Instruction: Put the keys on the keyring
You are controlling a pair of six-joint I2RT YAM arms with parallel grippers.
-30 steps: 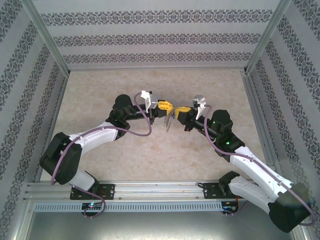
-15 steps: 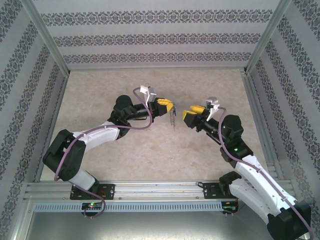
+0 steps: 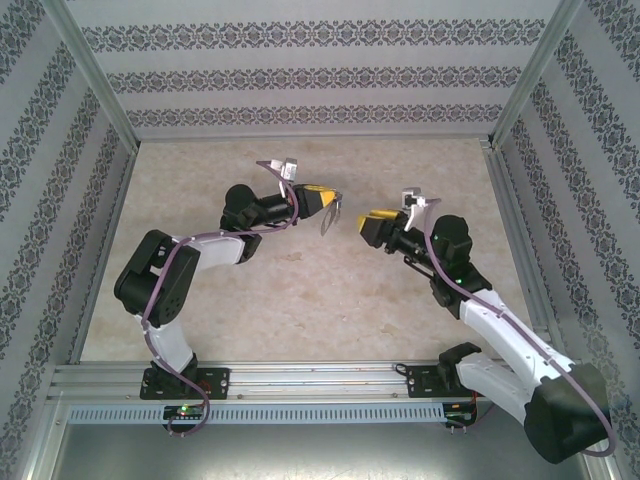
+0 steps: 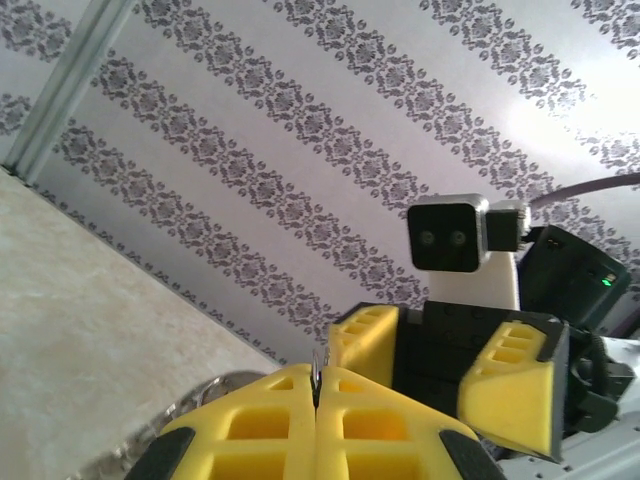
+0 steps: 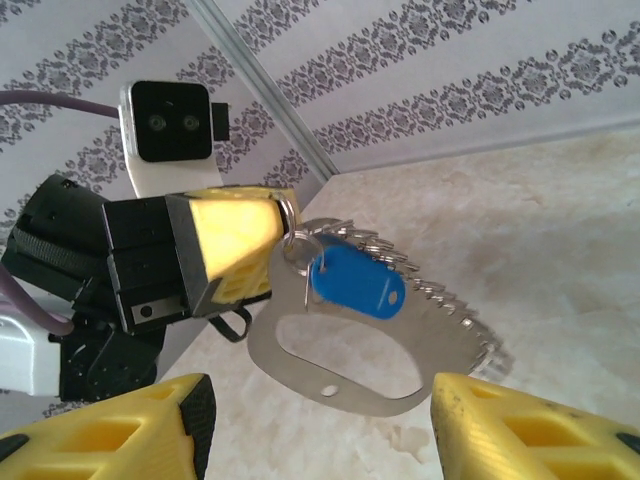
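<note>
A robot-lab test cell: a left arm (image 3: 205, 250) and right arm (image 3: 500, 325) bolted to an aluminium rail (image 3: 320, 378) edging a beige marbled worktop (image 3: 300, 300), boxed in by damask-patterned wall panels (image 3: 310, 75) on aluminium posts (image 3: 90, 68).

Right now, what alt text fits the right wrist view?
The left pincer grips a grey toothed keyring above the table, with a blue-headed key dangling by the grip. The right pincer sits open along the bottom edge.

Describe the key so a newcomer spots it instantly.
Over the middle of the table, the left gripper pinches a grey D-shaped ring with a toothed curved edge. The key hangs over that ring's band, by the toothed edge, right beside the gripper. It is the only bright blue thing, far smaller than the ring.
</note>
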